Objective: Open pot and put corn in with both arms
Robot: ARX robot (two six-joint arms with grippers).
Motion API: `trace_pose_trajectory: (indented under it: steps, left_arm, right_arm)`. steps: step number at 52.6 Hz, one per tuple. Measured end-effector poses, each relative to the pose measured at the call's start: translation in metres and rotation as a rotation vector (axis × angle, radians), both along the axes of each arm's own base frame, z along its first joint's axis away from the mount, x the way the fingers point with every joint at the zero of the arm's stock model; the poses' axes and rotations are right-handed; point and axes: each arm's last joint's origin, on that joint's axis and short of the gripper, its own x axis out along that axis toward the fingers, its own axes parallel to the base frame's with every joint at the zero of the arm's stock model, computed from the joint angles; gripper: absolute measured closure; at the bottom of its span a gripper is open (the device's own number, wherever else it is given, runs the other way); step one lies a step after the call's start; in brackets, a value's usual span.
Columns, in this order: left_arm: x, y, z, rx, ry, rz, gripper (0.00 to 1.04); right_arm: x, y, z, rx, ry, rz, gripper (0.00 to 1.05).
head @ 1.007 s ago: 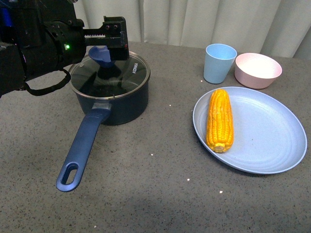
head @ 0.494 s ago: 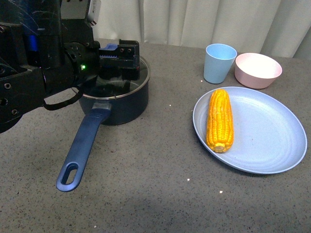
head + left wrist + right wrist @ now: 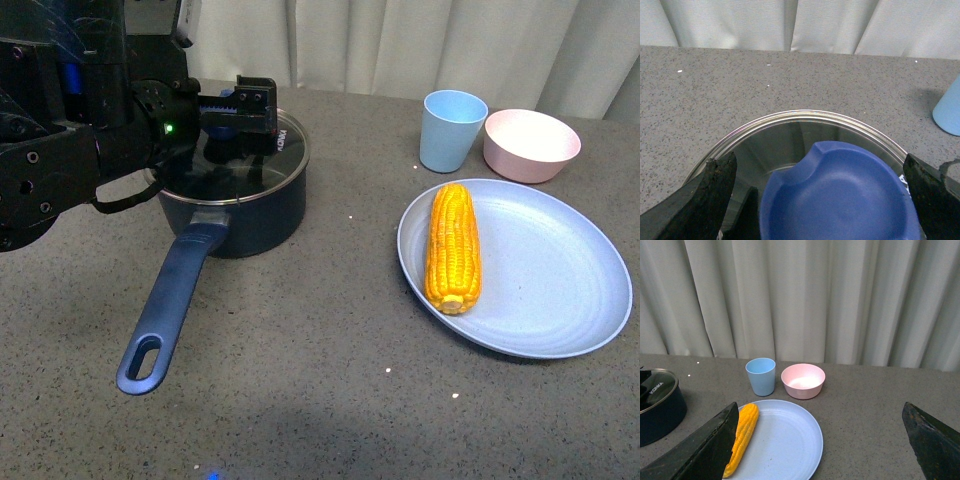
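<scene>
while the lid is on, the left gripper brackets the knob

we start at the pot [image 3: 240,215], which sits on the left half of the grey table [image 3: 320,400] with its long handle [image 3: 170,300] pointing toward us. its glass lid [image 3: 285,150] is seated on the rim, so we judge the opening step to be in hand and not yet done. the blue knob [image 3: 840,195] lies between the fingers of the left gripper [image 3: 822,200]. in the left wrist view both fingers stand wide apart with gaps on either side of the knob, so the jaws are parted and grip nothing. as we read it, the next move calls for closing squarely on the knob, then lifting straight up so the lid clears the rim without dragging the pot.

further right, the corn [image 3: 452,248] lies lengthwise on the left part of the pale blue plate [image 3: 560,290], well apart from the pot. the right gripper [image 3: 822,445] shows only in its own wrist view, fingers spread wide and empty, above the table and looking toward the plate. we expect it must come down over the cob once the pot is open. behind the plate stand a blue cup [image 3: 452,130] and a pink bowl [image 3: 531,145], just beside each other.
</scene>
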Motion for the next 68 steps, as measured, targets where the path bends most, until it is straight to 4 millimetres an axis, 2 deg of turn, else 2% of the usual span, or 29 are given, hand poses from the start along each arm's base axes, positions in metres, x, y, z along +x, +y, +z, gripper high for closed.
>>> trace_pose_trajectory:
  steps: [4,11,12,20,26,29,31,32,39,46,51,63,68]
  left_arm:
    - [0.000,0.002,0.000,0.001,0.000,0.007,0.11]
    - [0.001,0.001,0.000,0.000,-0.001,0.005,0.40]
    - [0.001,0.001,0.000,0.000,-0.001,0.005,0.42]
    - [0.000,0.002,0.003,-0.003,-0.010,0.004,0.43]
    - [-0.005,0.004,0.017,-0.019,-0.034,0.011,0.43]
    - [-0.006,0.008,0.032,-0.044,-0.066,0.026,0.43]
    - [-0.006,0.013,0.042,-0.058,-0.094,0.041,0.43]
    - [-0.011,0.074,0.056,-0.067,-0.183,0.188,0.43]
    - [-0.015,0.119,0.032,-0.044,-0.137,0.309,0.43]
    - [-0.017,0.146,0.013,-0.050,-0.088,0.402,0.43]
    - [-0.017,0.150,0.001,-0.056,-0.074,0.405,0.43]
    - [-0.008,0.143,-0.028,-0.083,-0.064,0.384,0.43]
    - [-0.007,0.144,-0.046,-0.072,-0.032,0.410,0.43]
  right_arm:
    - [0.000,0.000,0.000,0.000,0.000,0.000,0.09]
    - [0.000,0.000,0.000,0.000,0.000,0.000,0.09]
    - [0.000,0.000,0.000,0.000,0.000,0.000,0.09]
    - [0.000,0.000,0.000,0.000,0.000,0.000,0.09]
    - [0.000,0.000,0.000,0.000,0.000,0.000,0.09]
    - [0.000,0.000,0.000,0.000,0.000,0.000,0.09]
    - [0.000,0.000,0.000,0.000,0.000,0.000,0.09]
    - [0.000,0.000,0.000,0.000,0.000,0.000,0.09]
    - [0.000,0.000,0.000,0.000,0.000,0.000,0.09]
    - [0.000,0.000,0.000,0.000,0.000,0.000,0.09]
    - [0.000,0.000,0.000,0.000,0.000,0.000,0.09]
    - [0.000,0.000,0.000,0.000,0.000,0.000,0.09]
    - [0.000,0.000,0.000,0.000,0.000,0.000,0.09]
